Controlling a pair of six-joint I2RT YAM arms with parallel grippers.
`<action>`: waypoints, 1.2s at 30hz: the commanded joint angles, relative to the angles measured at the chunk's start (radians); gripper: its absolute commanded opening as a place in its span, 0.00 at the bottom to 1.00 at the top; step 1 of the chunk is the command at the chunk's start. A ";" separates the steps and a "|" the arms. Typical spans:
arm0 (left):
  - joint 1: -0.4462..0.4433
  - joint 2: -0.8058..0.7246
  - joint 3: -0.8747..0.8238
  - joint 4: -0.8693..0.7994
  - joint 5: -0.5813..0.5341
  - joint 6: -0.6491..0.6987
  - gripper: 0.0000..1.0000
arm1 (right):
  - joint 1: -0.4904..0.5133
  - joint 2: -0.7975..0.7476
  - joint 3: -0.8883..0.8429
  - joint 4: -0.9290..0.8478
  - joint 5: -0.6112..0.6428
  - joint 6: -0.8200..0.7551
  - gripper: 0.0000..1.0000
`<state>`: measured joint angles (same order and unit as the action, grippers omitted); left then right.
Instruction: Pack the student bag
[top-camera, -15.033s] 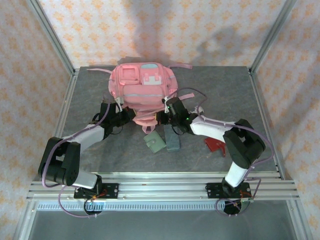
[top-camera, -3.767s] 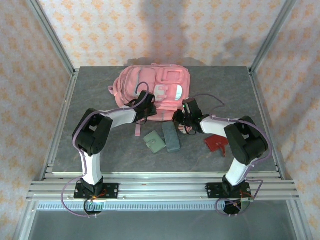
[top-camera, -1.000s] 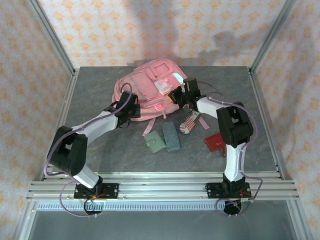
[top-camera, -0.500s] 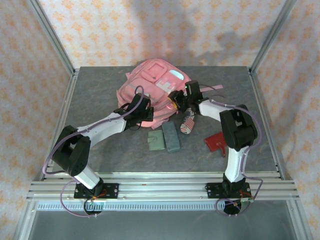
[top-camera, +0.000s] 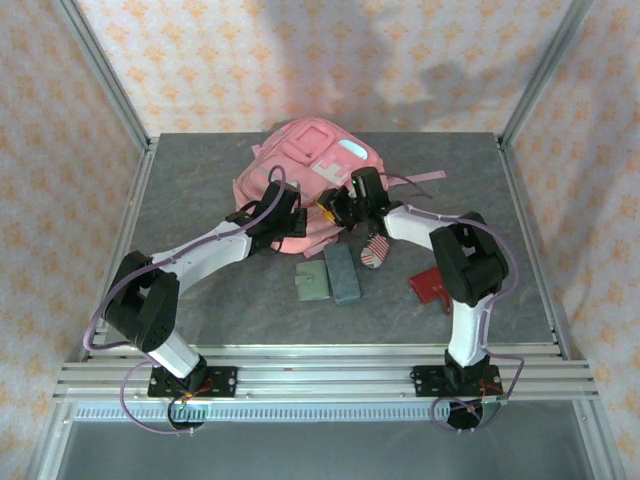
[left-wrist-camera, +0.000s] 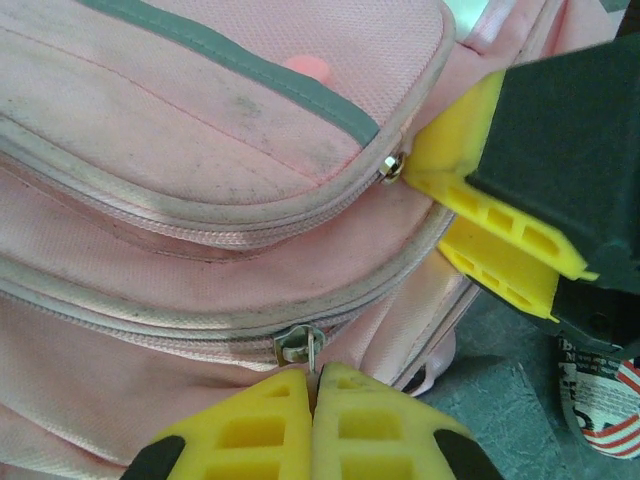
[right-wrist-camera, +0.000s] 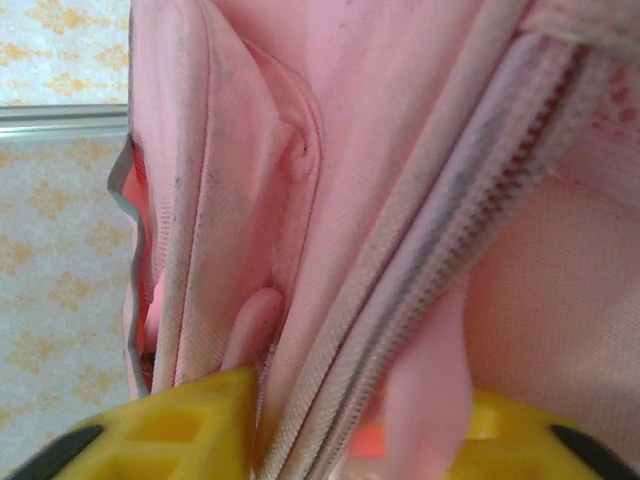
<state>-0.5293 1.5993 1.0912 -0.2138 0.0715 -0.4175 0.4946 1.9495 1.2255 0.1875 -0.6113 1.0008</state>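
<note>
Top external view: loose items lie on the bench on the near side of the bag: green wallet, grey case closest to the bag, striped pouch, and a red item well off to its near-right. None is packed yet.

The bag lies flat mid-bench, front pockets up. Its long axis looks to run diagonally, near-left to far-right. Both arms meet at its near edge.

Left wrist: the left fingers are pressed together, pinching the zip pull of the bag's lower zip. The bag sits directly beyond the fingers, and the zip track curves away left and right of the pull. The right fingers are just right of the pull, against the same near edge by a second slider.

Right wrist: the fingers are partly spread with a fold of bag fabric and a zip seam between them. This reads as a pinch on the bag, though the contact is hard to confirm.

Judgement: opening step. The left arm owns the pull, so the move turns on dragging it along the track while the right keeps the fabric taut.
</note>
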 joint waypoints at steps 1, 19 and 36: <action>-0.003 -0.004 0.004 0.029 -0.019 0.010 0.00 | 0.012 0.032 0.039 0.049 -0.009 0.021 0.22; 0.281 -0.122 -0.137 -0.040 -0.194 0.013 0.00 | -0.048 -0.049 -0.081 0.121 0.023 0.018 0.00; 0.096 -0.329 -0.303 0.002 -0.019 -0.080 0.00 | -0.099 0.155 0.333 -0.128 -0.040 -0.159 0.00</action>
<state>-0.3965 1.2617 0.7807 -0.2020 0.0238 -0.4561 0.4633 2.0865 1.4658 0.0612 -0.7746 0.8848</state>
